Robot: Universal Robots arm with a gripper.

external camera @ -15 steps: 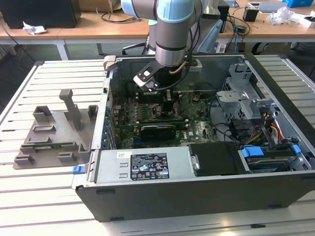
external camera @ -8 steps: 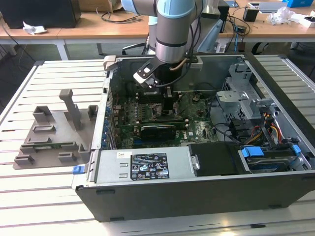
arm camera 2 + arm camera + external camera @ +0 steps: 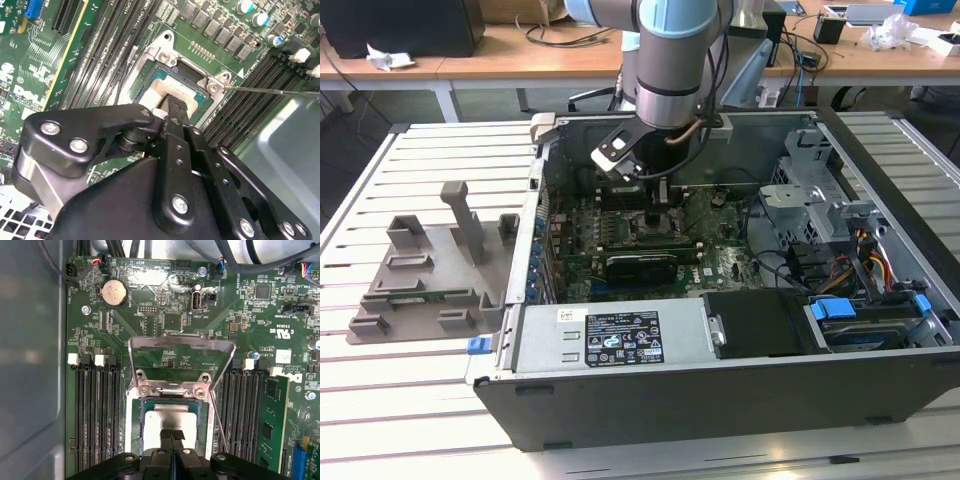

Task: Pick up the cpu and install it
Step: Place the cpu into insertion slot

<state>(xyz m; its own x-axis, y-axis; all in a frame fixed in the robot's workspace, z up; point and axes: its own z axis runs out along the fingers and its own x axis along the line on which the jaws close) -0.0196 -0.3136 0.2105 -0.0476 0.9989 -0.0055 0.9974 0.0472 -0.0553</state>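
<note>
My claw [image 3: 171,434], pressed together, sits over the cpu [image 3: 167,416] in the socket [image 3: 170,391]. In the exterior view the tray [image 3: 420,280] is at 9 o'clock. I should press level and gently.

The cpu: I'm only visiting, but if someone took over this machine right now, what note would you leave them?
Gripper: shut, tips over the cpu; contact cannot be told.
Cpu: flat in the motherboard socket, inside the open computer case.
Done: cpu brought to the socket, seemingly seated.
Left: the socket's metal retention plate stands raised, not yet closed.
</note>
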